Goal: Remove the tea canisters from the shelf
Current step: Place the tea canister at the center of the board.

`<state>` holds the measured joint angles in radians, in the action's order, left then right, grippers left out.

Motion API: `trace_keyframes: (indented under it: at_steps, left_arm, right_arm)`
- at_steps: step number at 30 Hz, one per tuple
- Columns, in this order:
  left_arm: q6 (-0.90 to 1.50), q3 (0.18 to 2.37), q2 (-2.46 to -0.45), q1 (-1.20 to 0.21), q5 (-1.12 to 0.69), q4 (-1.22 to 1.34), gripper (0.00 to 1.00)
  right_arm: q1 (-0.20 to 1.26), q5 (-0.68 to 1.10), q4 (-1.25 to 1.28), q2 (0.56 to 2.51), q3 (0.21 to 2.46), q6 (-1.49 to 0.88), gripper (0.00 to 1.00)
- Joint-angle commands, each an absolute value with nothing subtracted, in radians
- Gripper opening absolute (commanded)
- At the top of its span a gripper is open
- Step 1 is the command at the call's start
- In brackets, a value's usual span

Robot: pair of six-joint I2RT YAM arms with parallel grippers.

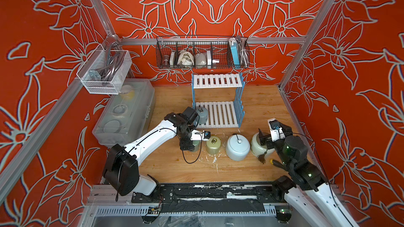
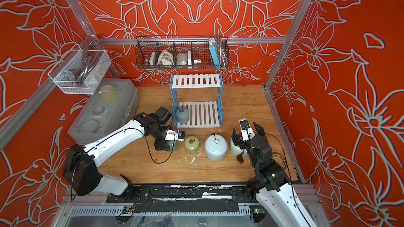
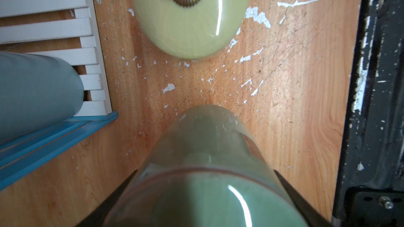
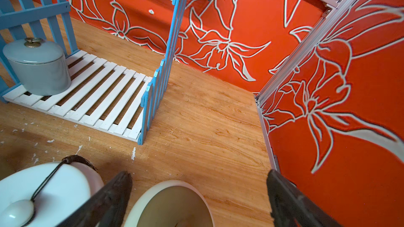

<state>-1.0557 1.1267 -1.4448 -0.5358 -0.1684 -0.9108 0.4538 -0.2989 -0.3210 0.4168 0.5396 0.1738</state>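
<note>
The shelf stands at the back middle with its upper tier bare. A grey-blue canister stands on the left end of its lower tier. The other four stand in a row on the table in front. My left gripper is shut on the green canister, one finger against each side. To the right come the olive canister, the pale blue-white one and the cream tasselled one. My right gripper hangs wide open over the cream one, clear of it.
A clear plastic box lies along the left wall, with a white mesh basket hanging above it. A black wire basket hangs on the back wall over the shelf. A yellow-handled tool lies under the right arm. A black rail runs along the front edge.
</note>
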Motion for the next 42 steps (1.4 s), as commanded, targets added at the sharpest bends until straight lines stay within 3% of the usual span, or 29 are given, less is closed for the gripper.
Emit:
trace_keyframes:
  at_steps: [1, 28, 42]
  left_arm:
    - [-1.080, 1.109, -1.449, -0.532, -0.175, -0.818, 0.58]
    - [-1.067, 1.005, -1.546, -0.521, -0.191, -0.720, 0.60]
    - [-1.071, 0.998, -1.562, -0.521, -0.164, -0.652, 0.78]
  right_arm:
    - [0.449, -0.321, -0.306, 0.414, 0.525, 0.181, 0.99]
    - [0.449, -0.309, -0.299, 0.401, 0.523, 0.181, 0.99]
    - [0.449, -0.308, -0.303, 0.395, 0.525, 0.179, 0.99]
